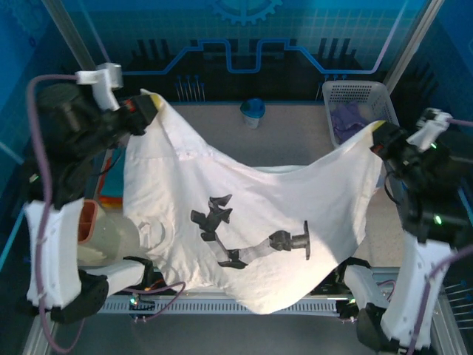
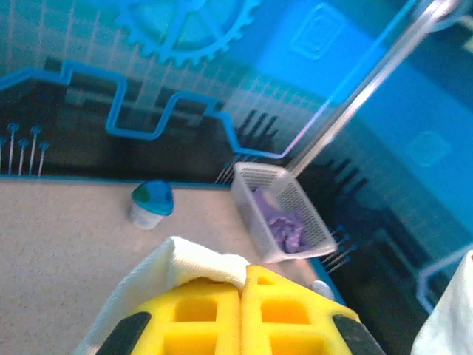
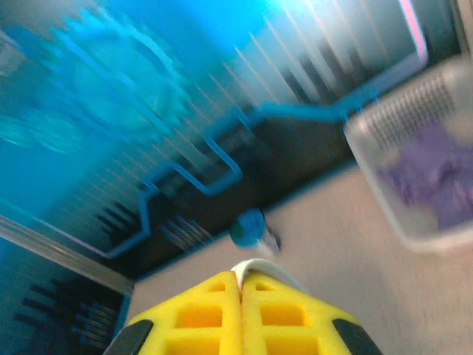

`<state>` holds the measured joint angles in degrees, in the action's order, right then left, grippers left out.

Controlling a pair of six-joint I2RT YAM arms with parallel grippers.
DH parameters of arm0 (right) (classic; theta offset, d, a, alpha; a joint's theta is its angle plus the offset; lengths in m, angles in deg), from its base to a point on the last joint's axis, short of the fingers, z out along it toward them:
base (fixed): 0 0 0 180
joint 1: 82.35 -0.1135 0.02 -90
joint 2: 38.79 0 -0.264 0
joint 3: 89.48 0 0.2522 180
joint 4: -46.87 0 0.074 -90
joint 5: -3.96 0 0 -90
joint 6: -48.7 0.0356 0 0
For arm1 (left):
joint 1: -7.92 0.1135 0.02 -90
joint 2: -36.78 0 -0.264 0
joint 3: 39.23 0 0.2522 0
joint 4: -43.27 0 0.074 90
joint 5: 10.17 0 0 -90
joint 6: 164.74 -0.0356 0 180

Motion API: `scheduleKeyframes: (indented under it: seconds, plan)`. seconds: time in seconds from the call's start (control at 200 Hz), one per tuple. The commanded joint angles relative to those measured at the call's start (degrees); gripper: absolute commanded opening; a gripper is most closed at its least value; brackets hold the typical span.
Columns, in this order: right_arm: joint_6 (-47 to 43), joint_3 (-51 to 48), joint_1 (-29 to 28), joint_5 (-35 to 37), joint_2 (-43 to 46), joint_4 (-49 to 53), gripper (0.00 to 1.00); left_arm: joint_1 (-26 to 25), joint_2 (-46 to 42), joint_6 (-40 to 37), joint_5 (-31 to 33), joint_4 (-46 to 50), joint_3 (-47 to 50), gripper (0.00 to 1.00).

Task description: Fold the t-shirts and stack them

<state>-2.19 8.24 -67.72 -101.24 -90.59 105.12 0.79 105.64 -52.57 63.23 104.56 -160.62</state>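
We hold the white t-shirt point(image 1: 251, 207) spread above the table point(image 1: 288, 140). Its top edge runs left to right, with the left tool point(image 1: 146, 111) pinching one corner and the right tool point(image 1: 380, 137) pinching the other. The cloth sags between them toward the near edge.

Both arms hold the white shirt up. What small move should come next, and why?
Probably lower both arms together to lay it flat. The left gripper and right gripper each pinch an edge of the white t-shirt, which hangs spread and sagging above the table, not yet flat.
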Motion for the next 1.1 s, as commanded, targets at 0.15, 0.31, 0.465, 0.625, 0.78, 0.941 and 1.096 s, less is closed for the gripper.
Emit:
scheduleKeyframes:
  seconds: [0.15, 0.31, 0.465, 0.625, 0.78, 0.941, 1.096]
  plan:
    - [0.1, -21.8, -1.8, 0.5, -6.7, -16.2, 0.00, 5.1, 11.7, 5.3, -2.2, -20.3, 15.8, 0.00]
    - [-0.2, -24.5, -3.0, 1.9, -16.1, -26.6, 0.00, 5.1, 21.5, 7.7, -4.1, -24.4, 16.6, 0.00]
    - [-0.9, -21.8, -4.0, 2.9, -25.5, -33.0, 0.00, 5.1, 28.5, 8.8, -3.7, -27.1, 15.4, 0.00]
    - [-3.0, -17.8, -3.7, 5.4, -31.6, -33.8, 0.00, 5.2, 33.7, 11.1, -5.1, -28.1, 13.1, 0.00]
    - [-3.2, -15.7, -2.5, 5.3, -33.6, -33.3, 0.00, 5.2, 35.1, 10.7, -5.4, -27.4, 12.9, 0.00]
    - [-2.8, -17.9, -2.3, 6.4, -32.3, -28.4, 0.00, 5.3, 33.2, 11.8, -7.5, -26.1, 16.9, 0.00]
    - [-4.4, -21.1, -1.8, 5.1, -30.6, -22.9, 0.00, 5.3, 30.1, 13.9, -10.5, -22.4, 21.3, 0.00]
